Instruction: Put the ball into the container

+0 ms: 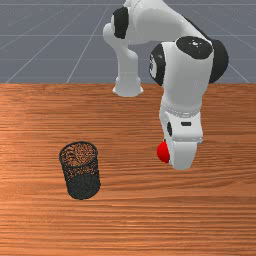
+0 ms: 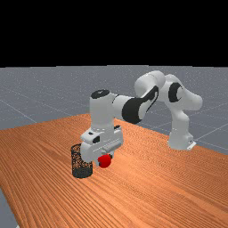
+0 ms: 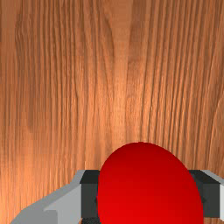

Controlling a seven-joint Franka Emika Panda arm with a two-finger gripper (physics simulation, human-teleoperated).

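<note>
Carrying the ball [image 1: 163,152] to the container [image 1: 84,186] is judged to be the step in hand. Gripper [image 3: 146,197]: closed on the ball, which is pinched between both pads [image 3: 90,194] and looks to be held off the table [image 1: 150,215]. Container is seen upright, open end up, well apart from the ball on the front view's left. Ball not in yet.

Risks from here:
- Slip: a round surface is gripped from two sides only, so the ball could be rolled out by a jerky swing or an early loosening.
- Rim strike: if the crossing is made too low, the rim could be caught by ball or fingers, and the container, probably light, could be tipped or shoved.
- Missed drop: if release is made off-centre, the ball could be bounced off the rim and lost across the wood.

More height should be gained first, then the ball centred over the opening, then let go gently, low over the mouth.
</note>
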